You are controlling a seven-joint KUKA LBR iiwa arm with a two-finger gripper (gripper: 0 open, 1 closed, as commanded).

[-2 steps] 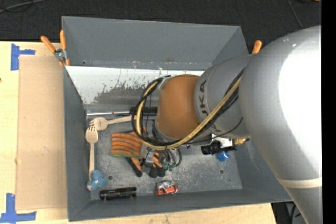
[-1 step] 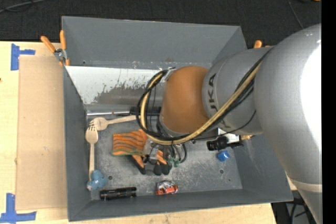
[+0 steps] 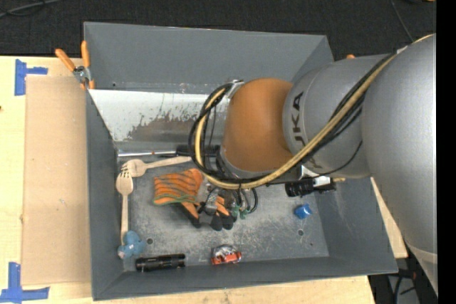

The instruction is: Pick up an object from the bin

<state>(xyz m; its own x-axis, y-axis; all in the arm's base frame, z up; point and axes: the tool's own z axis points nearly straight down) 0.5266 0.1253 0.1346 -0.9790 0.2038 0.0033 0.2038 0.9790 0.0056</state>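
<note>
**Glove at the middle of the bin, gripper at its right end**

Glove [image 3: 174, 189], striped orange and grey, lay crumpled on the floor of the bin [image 3: 214, 46], about midway between the left and right walls. The gripper [image 3: 216, 216] stood low at its right end, touching or nearly touching the cloth. Whether the gripper was released or clenched could not be told, because the arm's orange cover and cables hung over it. Nothing could be seen held in it.

Judged from that, the step in hand was the grasp itself. To do it well, the gripper probably needed to come down across a raised fold rather than a flat part, close fully and lift straight up. Limp cloth drapes and can slip out of a shallow pinch. A drag to the left risked pushing the glove into the wooden pieces beside it.

Only a few other things lay in the bin. A wooden fork [image 3: 153, 164] lay just behind the glove, its handle pointing right, and a wooden spoon [image 3: 124, 185] lay along the left wall. A small blue thing [image 3: 130, 247] sat in the front left corner, with a black marker [image 3: 160, 262] beside it along the front wall. A small red and silver thing [image 3: 226, 255] lay farther right along that wall. A blue cap [image 3: 303, 211] lay toward the right wall, well apart from the glove.
</note>
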